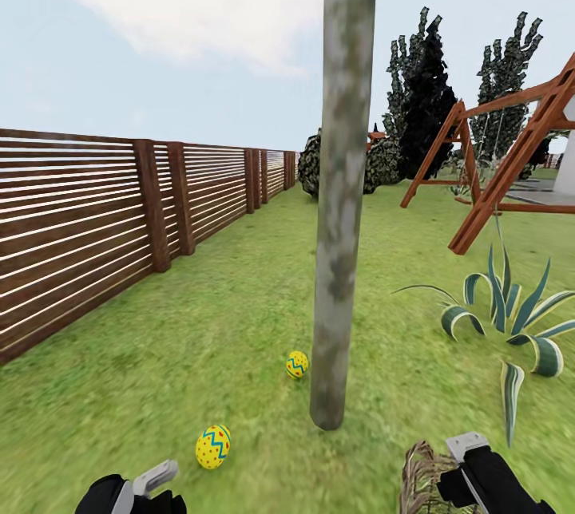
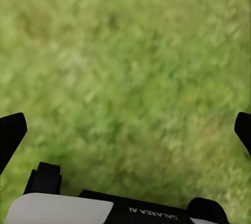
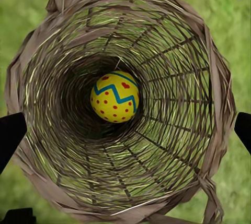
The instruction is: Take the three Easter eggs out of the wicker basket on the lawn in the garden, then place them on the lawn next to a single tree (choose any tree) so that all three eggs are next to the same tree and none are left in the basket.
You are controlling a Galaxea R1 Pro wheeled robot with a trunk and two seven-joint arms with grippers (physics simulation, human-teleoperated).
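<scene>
Two eggs (image 1: 296, 364) (image 1: 213, 447) lie beside the tree (image 1: 342, 203); a third (image 3: 115, 96) sits in the basket (image 3: 209, 130). Both grippers (image 2: 125, 130) (image 3: 125, 130) spread wide, empty.

One Easter egg (image 3: 115, 96) lies inside the wicker basket (image 3: 209, 78).

The round brown wicker basket (image 3: 206, 93) is rough, loosely woven dry cane with a thick braided rim, and its strands look matt. At its bottom, the small yellow egg with a blue zigzag and red dots (image 3: 115, 97) looks smooth and faintly glossy, like painted plastic. Two similar eggs (image 1: 213, 447) (image 1: 297, 364) lie on the mottled green lawn (image 1: 200, 322), which is matt and coarse. The slim grey-green tree trunk (image 1: 342, 195) has blotchy, dull bark. At nine o'clock, the brown slatted fence (image 1: 96, 219) is smooth stained wood.
</scene>
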